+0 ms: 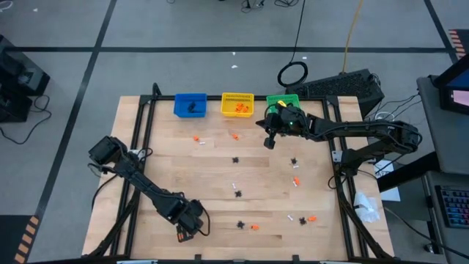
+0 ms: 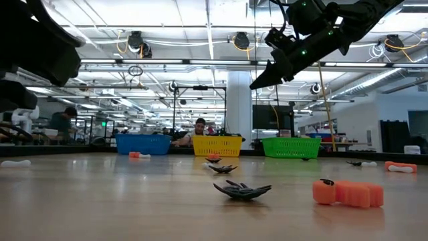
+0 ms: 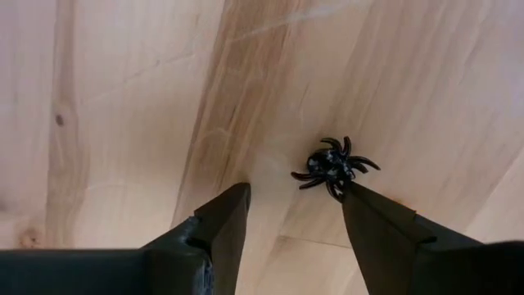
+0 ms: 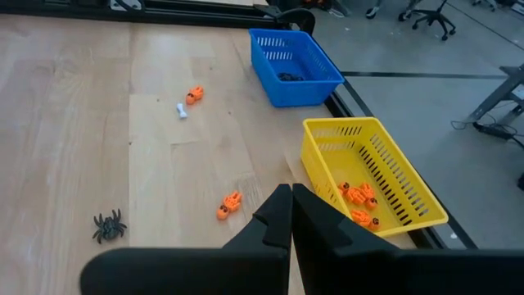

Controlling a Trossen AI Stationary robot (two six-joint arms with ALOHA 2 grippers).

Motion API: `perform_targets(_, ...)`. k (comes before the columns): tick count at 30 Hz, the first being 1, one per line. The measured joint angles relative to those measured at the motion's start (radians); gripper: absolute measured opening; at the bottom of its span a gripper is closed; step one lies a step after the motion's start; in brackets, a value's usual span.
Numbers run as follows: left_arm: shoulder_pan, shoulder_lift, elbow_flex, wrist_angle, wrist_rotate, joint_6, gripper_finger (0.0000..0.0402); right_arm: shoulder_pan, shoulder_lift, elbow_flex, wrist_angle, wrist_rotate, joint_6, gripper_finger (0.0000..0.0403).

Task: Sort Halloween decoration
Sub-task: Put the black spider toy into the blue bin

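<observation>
Pale smooth wooden table (image 3: 123, 98); glossy black plastic spider (image 3: 334, 166).

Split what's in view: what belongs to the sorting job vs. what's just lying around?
Job:
- black spider by the open left gripper, not gripped
- loose orange, white and black trinkets on the table
- blue bin, yellow bin, green bin
- shut right gripper, above the table near the yellow bin

Lying about:
- keyboard, cable loop on the floor

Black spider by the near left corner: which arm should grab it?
Left. Its gripper hangs directly over the spider with jaws open, one fingertip beside it. The right gripper is shut, raised near the green bin.
</observation>
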Motion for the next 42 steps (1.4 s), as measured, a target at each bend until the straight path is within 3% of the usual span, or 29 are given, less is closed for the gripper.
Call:
perform_targets(9, 0.003, -0.072, -0.001, -0.011, -0.046, -0.011, 0.0196, 0.000, 0.000, 0.000, 0.000, 0.000, 0.001, 0.0000)
perform_targets(17, -0.008, -0.048, -0.052, 0.114, -0.053, -0.054, 0.0196, 0.000, 0.000, 0.000, -0.001, 0.000, 0.001, 0.0000)
perform_targets(42, -0.059, -0.016, -0.087, 0.106, -0.133, -0.070, 0.0196, 0.000, 0.000, 0.000, -0.003, 0.000, 0.001, 0.0000)
